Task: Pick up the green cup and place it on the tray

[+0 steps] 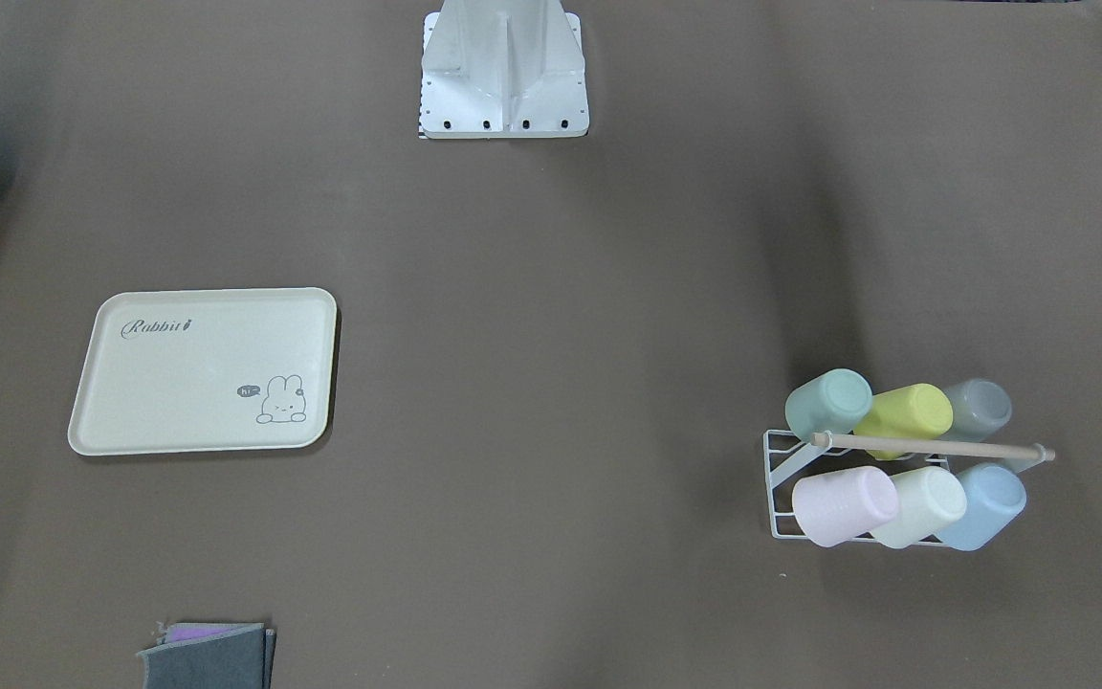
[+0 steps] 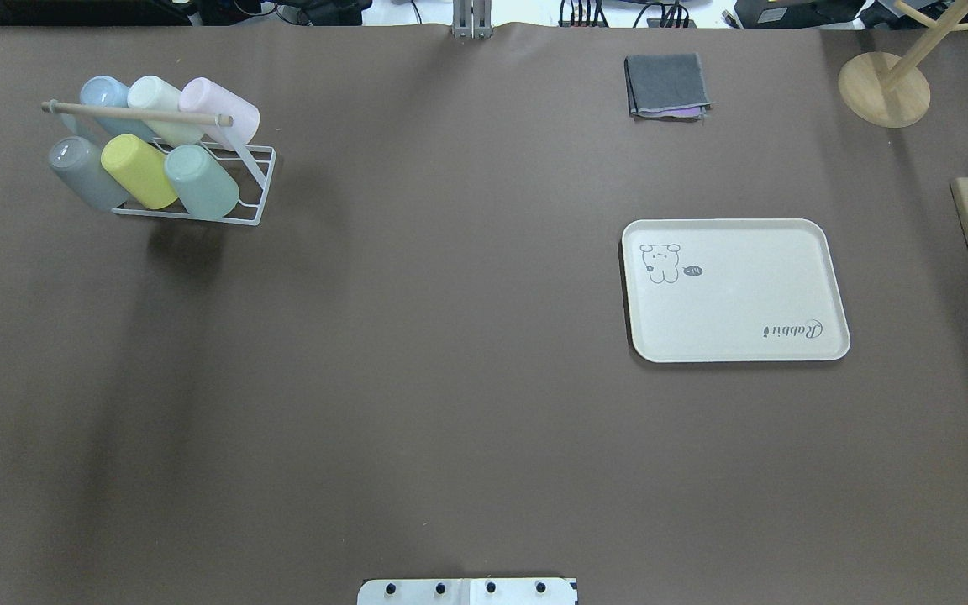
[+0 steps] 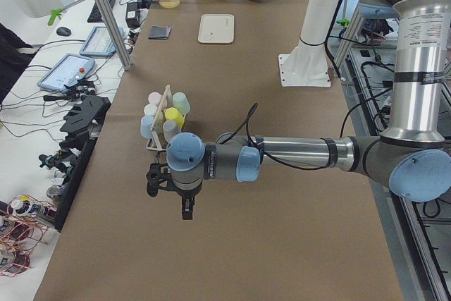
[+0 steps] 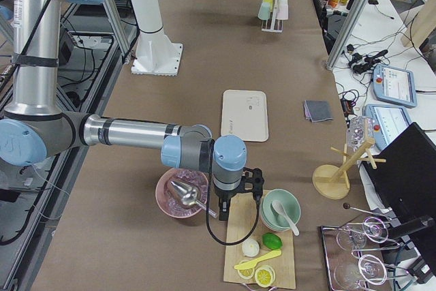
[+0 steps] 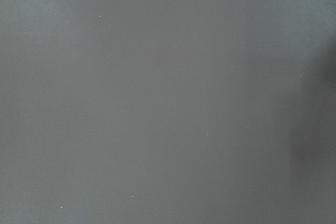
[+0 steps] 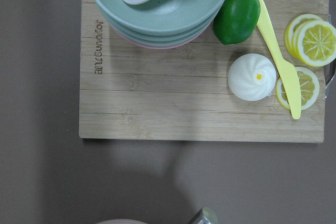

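Observation:
The green cup [image 2: 201,181], a mint tumbler, lies tilted on a white wire rack [image 2: 259,186] at the table's far left, beside a yellow-green cup [image 2: 139,170]. It also shows in the front view [image 1: 828,402] and the left side view [image 3: 181,101]. The cream Rabbit tray [image 2: 736,290] lies flat and empty on the right and shows in the front view [image 1: 207,373]. My left gripper [image 3: 186,209] hangs over bare table, nearer the table's left end than the rack. My right gripper [image 4: 223,212] hangs over a wooden board. I cannot tell whether either is open or shut.
The rack holds several other cups under a wooden bar [image 2: 135,113]. A folded grey cloth [image 2: 667,84] lies beyond the tray. At the right end are a wooden stand [image 2: 883,88], a pink bowl [image 4: 180,192] and a cutting board [image 6: 184,103] with bowls, lime and lemon slices.

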Action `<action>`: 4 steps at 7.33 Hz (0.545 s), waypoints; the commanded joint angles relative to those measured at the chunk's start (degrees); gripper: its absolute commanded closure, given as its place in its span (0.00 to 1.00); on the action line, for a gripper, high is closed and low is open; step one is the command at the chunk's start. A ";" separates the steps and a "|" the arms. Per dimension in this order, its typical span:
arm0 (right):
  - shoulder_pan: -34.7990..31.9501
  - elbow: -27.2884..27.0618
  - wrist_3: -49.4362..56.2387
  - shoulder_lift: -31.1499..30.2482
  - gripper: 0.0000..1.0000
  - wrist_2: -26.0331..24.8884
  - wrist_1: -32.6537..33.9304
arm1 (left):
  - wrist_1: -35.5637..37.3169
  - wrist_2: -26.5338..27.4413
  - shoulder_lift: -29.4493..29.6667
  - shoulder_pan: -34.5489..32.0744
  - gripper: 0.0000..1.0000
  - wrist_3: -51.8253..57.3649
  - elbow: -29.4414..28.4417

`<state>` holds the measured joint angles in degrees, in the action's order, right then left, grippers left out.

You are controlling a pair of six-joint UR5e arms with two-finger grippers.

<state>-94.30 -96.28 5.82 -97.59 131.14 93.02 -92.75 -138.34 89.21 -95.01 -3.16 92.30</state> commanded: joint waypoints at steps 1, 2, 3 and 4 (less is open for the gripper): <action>-0.01 -1.00 -0.11 0.38 0.00 -0.01 -0.03 | 0.02 0.00 0.00 0.00 0.02 0.00 -0.02; -0.01 -1.27 -0.11 0.38 0.00 0.34 0.05 | 0.11 0.00 0.09 0.00 0.02 0.00 -0.02; 0.08 -1.10 -0.11 0.47 0.00 0.34 -0.03 | 0.20 0.00 0.09 0.00 0.02 0.00 0.07; 0.08 -1.10 -0.02 0.99 0.00 0.34 -0.03 | 0.20 0.00 0.09 0.00 0.02 -0.09 0.16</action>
<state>-94.26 -97.36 5.73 -97.04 131.44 93.01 -92.59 -138.34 89.29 -95.01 -3.18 92.36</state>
